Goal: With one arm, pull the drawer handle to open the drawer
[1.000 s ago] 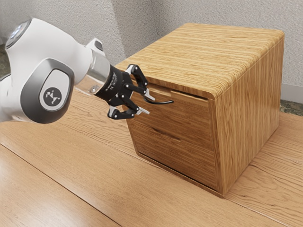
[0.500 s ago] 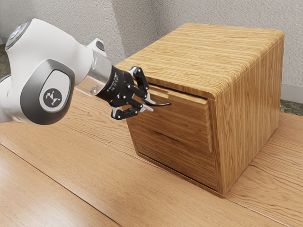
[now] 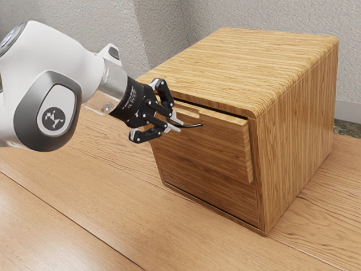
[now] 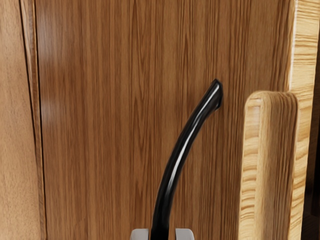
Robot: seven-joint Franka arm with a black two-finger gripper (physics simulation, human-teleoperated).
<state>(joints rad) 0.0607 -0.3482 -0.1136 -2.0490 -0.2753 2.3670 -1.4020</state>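
Wrist view: my two silver fingertips clamp one black handle, one each side; upper drawer front behind it. Exterior view, frame centre: my gripper; one cabinet, two drawers, upper standing partly out, lower drawer flush. Gripper lettering too small to read.

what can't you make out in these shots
Inside of the drawer: in the exterior view, hidden behind its own front and the top of the cabinet.
Near end of the drawer handle: in the exterior view, covered by the tool; in the wrist view, cut off by the lower edge.
Base of the arm: cut off by the exterior view's left edge.
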